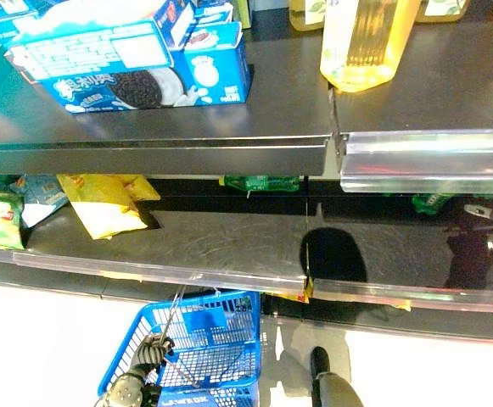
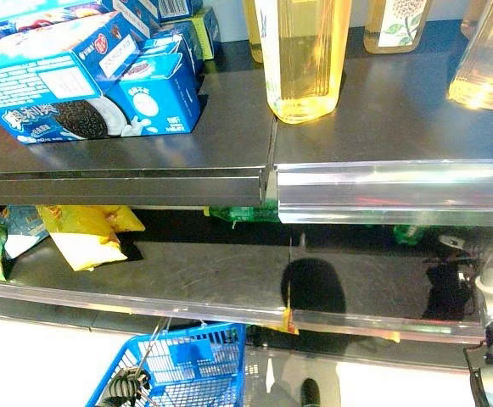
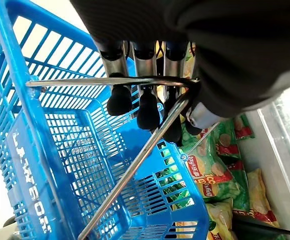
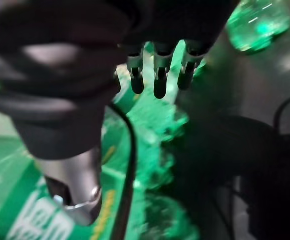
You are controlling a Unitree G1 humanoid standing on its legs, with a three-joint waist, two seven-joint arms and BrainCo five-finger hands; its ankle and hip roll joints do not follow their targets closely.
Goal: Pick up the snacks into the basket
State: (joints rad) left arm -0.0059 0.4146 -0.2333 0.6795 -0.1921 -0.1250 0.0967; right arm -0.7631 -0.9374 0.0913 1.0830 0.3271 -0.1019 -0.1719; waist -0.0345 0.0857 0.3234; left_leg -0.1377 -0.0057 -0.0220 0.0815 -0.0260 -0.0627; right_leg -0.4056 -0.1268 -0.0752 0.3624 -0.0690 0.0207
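Left hand (image 3: 149,100), fingers curled round the wire handle (image 3: 105,81) of the blue basket (image 1: 197,343), which hangs below it. Right hand (image 4: 157,70), fingers relaxed and holding nothing, hovers just over green snack bags (image 4: 149,150) on a dark shelf (image 1: 229,246). A yellow chip bag (image 1: 102,203) lies on that shelf, well beyond the left hand.
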